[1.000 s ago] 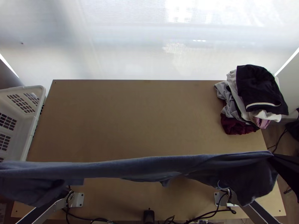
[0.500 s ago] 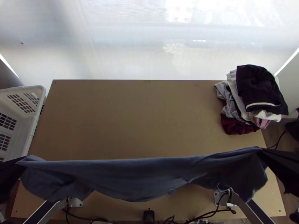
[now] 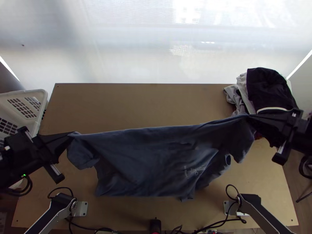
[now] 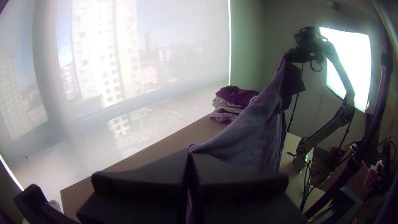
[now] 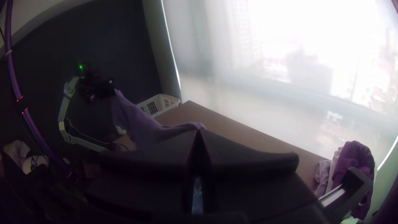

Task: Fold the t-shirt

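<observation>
A dark blue t-shirt (image 3: 156, 162) hangs stretched between both grippers above the table, its lower part drooping toward the near edge, with small light print at its right half. My left gripper (image 3: 73, 134) is shut on one upper corner; in the left wrist view the fingers of the left gripper (image 4: 189, 151) meet on the cloth (image 4: 253, 132). My right gripper (image 3: 249, 115) pinches the opposite upper corner, and in the right wrist view the right gripper (image 5: 199, 130) is shut on the shirt (image 5: 145, 124).
A pile of clothes (image 3: 269, 89) lies at the table's far right corner, below the right gripper's far side. A white basket (image 3: 23, 105) stands off the left edge. The wooden table (image 3: 140, 105) has bare surface beyond the shirt.
Both grippers have come into the top view and moved up the picture, carrying the shirt from near the arm bases toward the table's middle. Its front now hangs more widely open.
</observation>
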You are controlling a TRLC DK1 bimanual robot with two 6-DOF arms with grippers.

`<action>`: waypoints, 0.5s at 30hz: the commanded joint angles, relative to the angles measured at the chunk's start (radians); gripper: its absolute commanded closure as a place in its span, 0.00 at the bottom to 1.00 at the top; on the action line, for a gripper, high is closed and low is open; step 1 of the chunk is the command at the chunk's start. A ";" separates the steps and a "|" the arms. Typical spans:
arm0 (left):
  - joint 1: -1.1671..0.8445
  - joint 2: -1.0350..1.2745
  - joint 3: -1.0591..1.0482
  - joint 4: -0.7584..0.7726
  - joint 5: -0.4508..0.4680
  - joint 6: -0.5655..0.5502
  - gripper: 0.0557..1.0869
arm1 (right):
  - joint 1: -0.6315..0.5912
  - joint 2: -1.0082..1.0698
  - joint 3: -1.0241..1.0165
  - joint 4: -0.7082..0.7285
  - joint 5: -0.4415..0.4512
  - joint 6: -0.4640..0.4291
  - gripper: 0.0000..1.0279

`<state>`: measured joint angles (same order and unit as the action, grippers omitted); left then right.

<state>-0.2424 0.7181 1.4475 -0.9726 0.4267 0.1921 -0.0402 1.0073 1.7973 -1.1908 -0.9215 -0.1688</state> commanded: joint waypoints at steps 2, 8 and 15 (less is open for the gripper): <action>0.066 0.086 -0.137 0.144 0.063 -0.034 0.96 | 0.005 0.068 -0.118 0.123 0.000 0.014 0.97; 0.269 0.247 -0.151 0.149 0.282 -0.002 0.96 | 0.017 0.122 -0.174 0.206 0.001 0.015 0.97; 0.342 0.382 -0.205 0.267 0.282 0.083 0.96 | 0.017 0.191 -0.285 0.326 0.023 -0.006 0.97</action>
<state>-0.0017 0.9623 1.2819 -0.7940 0.6685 0.2207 -0.0261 1.1347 1.6047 -0.9642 -0.9207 -0.1581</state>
